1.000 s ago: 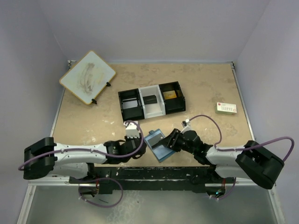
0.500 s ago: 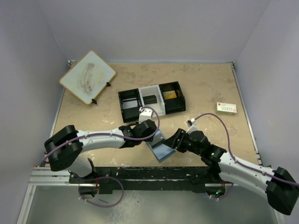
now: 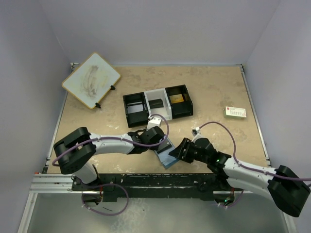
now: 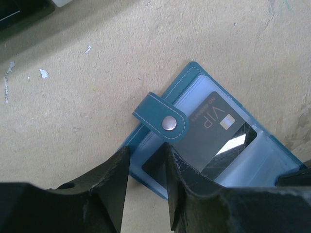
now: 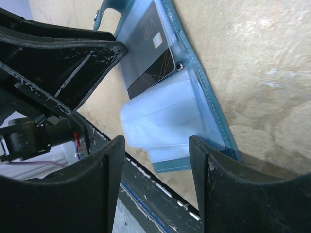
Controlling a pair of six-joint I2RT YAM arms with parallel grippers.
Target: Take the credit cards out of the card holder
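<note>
Two arms reach in over the card holder (image 3: pixel 165 154), which lies opened flat on the bench (image 3: pixel 214 92) near its front edge, just in front of the black-and-white three-compartment tray (image 3: pixel 156 104). It is a small teal-blue wallet with pale stitching along its border. A short snap tab (image 4: pixel 160 119) with a round metal stud folds over one short edge. Inside are pale, translucent plastic pockets, and the uppermost one holds a black card (image 4: pixel 209 133) printed "VIP" in grey, with a small pale square beside the letters. In the right wrist view, several clear sleeves (image 5: pixel 163 116) bulge up loosely from the spine. The left tool (image 4: pixel 146 160) sits low at the tab-side edge, its fingers slightly parted with the holder's border showing in the gap. The right tool (image 5: pixel 155 141) hangs over the opposite end with its fingers spread wide, gripping nothing.
</note>
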